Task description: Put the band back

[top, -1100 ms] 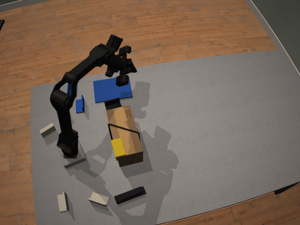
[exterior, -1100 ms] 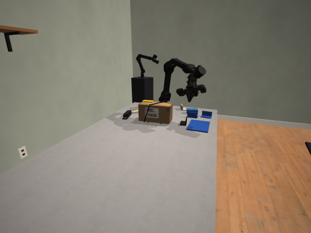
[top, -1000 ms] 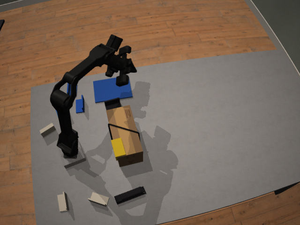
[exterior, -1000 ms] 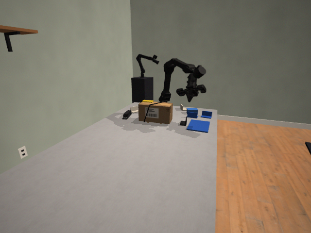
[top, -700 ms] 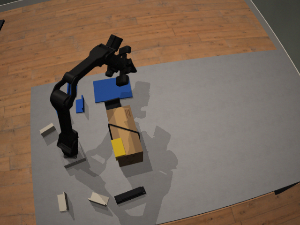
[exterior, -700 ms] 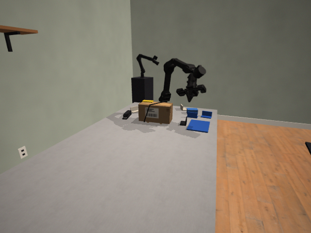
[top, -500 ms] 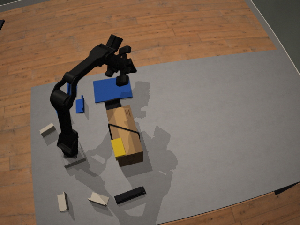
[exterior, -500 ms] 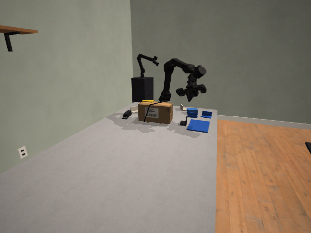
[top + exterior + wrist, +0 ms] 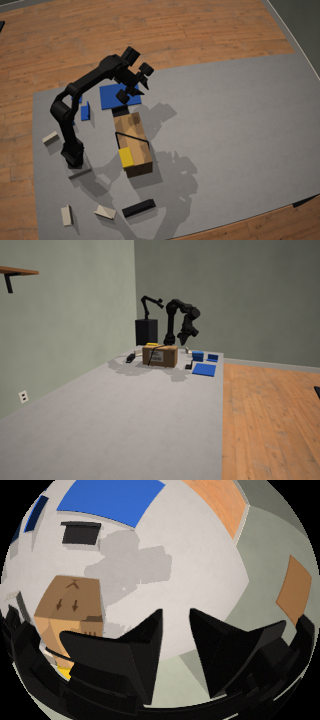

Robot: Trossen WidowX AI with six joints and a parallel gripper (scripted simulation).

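Top view: band (image 9: 132, 138) lies skewed across the carton (image 9: 133, 144), clear of the yellow corner guard (image 9: 125, 156); likely thin, stretchy; pinch its top run; tool (image 9: 136, 87) part-open, empty.

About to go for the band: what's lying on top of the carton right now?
On the carton, the yellow corner guard caps one top corner. The black band runs slantwise across the top, clear of the guard. Its path under the carton is hidden. The gripper hangs open, away from the carton.

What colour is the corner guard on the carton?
Yellow; the corner guard shows best in the top view.
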